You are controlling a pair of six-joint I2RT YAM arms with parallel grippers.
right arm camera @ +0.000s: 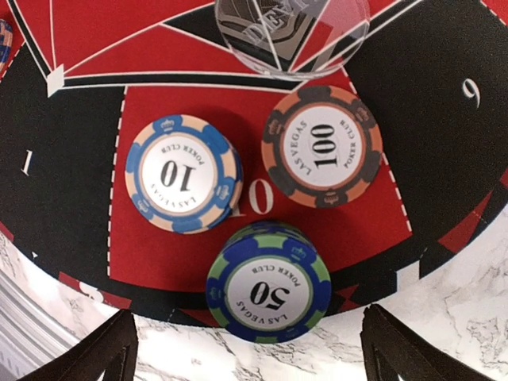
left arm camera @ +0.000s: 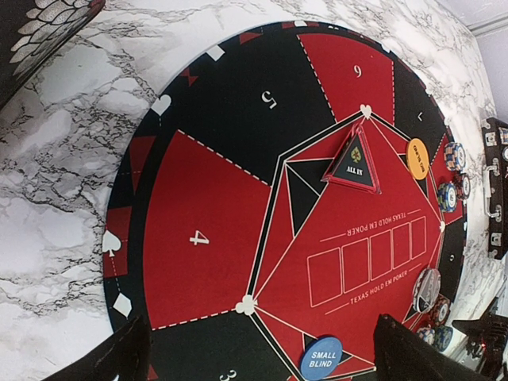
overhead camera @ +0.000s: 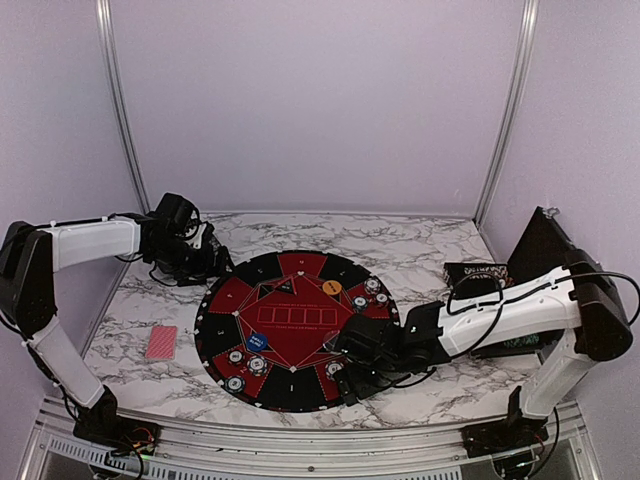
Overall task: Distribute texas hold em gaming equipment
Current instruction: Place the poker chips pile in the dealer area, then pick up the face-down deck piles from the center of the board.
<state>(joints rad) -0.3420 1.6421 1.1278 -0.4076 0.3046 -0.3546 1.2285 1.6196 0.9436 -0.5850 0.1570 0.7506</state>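
Blue-green chips just beneath right hand

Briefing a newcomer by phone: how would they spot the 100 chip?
Find the round mat. On its near red segment marked 10, three chip groups form a triangle. The 100 chip is orange and black; its neighbours are a blue-cream 10 stack and a blue-green 50 stack.

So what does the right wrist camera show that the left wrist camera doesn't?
Only the right wrist view: the 10 chip, the 100 chip and the 50 chip close up, with their numbers readable.
Only the left wrist view: the ALL IN triangle, the orange disc and the blue SMALL BLIND marker.
Both: the black-and-red mat lying on the marble table.
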